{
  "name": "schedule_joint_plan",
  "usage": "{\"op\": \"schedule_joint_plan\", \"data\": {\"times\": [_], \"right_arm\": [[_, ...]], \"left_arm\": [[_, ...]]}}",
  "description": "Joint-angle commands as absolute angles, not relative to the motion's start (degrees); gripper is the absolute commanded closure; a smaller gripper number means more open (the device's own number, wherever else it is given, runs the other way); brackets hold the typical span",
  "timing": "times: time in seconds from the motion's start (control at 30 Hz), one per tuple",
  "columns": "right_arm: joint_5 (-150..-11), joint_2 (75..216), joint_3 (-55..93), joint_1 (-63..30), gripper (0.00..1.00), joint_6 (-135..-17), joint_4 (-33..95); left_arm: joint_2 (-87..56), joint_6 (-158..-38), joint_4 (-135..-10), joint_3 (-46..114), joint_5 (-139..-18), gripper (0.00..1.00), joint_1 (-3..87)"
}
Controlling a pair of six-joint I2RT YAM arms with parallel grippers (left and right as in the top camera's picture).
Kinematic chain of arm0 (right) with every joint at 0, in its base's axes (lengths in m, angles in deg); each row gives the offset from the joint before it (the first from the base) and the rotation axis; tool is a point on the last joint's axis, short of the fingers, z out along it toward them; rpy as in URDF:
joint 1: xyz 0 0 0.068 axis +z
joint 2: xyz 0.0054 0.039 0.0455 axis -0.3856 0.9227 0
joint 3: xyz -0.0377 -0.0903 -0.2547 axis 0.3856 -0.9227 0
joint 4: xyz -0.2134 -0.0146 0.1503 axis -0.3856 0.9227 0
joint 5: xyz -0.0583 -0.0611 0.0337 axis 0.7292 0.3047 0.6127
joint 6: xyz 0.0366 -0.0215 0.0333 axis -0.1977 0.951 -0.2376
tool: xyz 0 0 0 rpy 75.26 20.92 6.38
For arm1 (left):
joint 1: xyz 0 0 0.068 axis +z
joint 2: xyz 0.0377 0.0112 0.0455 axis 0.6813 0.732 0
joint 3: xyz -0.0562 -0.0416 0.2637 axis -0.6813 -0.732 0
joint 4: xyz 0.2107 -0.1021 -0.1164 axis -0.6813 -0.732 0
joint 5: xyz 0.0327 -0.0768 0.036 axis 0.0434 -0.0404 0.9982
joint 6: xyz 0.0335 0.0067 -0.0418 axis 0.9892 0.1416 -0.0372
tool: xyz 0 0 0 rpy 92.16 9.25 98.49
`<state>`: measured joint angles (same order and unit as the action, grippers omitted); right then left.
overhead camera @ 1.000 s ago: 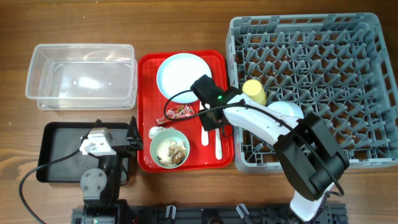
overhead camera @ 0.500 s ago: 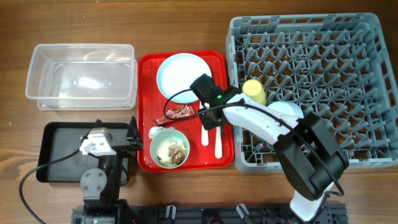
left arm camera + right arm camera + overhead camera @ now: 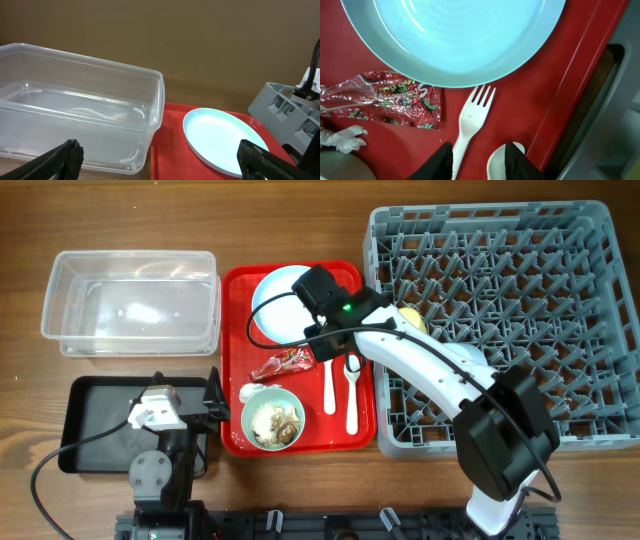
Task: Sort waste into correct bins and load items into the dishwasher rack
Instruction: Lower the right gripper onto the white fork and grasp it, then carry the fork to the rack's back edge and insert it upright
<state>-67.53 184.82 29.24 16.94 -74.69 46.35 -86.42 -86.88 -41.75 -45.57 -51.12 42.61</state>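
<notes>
My right gripper [image 3: 479,162] hovers low over the red tray [image 3: 530,90], open, with nothing between its fingers. The white fork [image 3: 472,117] lies by its left finger and the white spoon [image 3: 499,161] by its right. The light blue plate [image 3: 455,35] is just ahead, with the red wrapper [image 3: 395,100] and white scrap [image 3: 342,139] to the left. From overhead, the right gripper [image 3: 336,350] partly covers the plate [image 3: 280,305]. The mint bowl [image 3: 272,420] holds beige leftovers. The yellow cup [image 3: 410,318] sits in the grey rack [image 3: 520,260]. My left gripper [image 3: 160,165] is wide open and holds nothing.
The clear tub [image 3: 130,302] stands at the far left. The black tray [image 3: 95,420] lies in front of it, with the left gripper and wrist over its right part. The right arm crosses the rack's near left corner.
My right gripper has drawn back from the fork and spoon toward the plate, uncovering the spoon's upper end. The left arm has not moved.
</notes>
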Motion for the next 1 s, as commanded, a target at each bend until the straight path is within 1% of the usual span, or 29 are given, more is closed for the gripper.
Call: {"op": "schedule_joint_plan", "data": {"times": [0.0,0.2,0.37,0.47,0.5,0.57,0.77,0.87,0.97], "right_arm": [[-68.3,186.7,27.5,17.6,0.64,-74.6,46.7],[-68.9,191.7,25.2,21.4,0.66,-74.6,46.9],[-67.6,195.3,25.2,22.3,0.66,-74.8,48.4],[-66.9,195.3,25.2,22.3,0.75,-74.8,48.5],[-66.9,195.3,25.2,22.3,0.84,-74.7,48.5],[-67.0,195.1,25.7,22.3,0.95,-74.8,48.9],[-67.2,191.7,33.9,21.9,0.96,-74.5,54.9],[-67.2,186.9,39.3,20.9,0.96,-74.2,57.5],[-66.0,182.0,41.9,18.1,0.96,-74.2,57.5]], "left_arm": [[-86.7,-85.8,-42.2,-45.6,-51.6,0.00,42.5],[-86.7,-85.8,-42.2,-45.6,-51.6,0.00,42.5],[-86.7,-85.8,-42.2,-45.6,-51.6,0.00,42.5],[-86.7,-85.8,-42.2,-45.6,-51.6,0.00,42.5],[-86.7,-85.8,-42.2,-45.6,-51.6,0.00,42.5],[-86.7,-85.8,-42.2,-45.6,-51.6,0.00,42.5],[-86.7,-85.8,-42.2,-45.6,-51.6,0.00,42.5],[-86.7,-85.8,-42.2,-45.6,-51.6,0.00,42.5],[-86.7,-85.8,-42.2,-45.6,-51.6,0.00,42.5]]}}
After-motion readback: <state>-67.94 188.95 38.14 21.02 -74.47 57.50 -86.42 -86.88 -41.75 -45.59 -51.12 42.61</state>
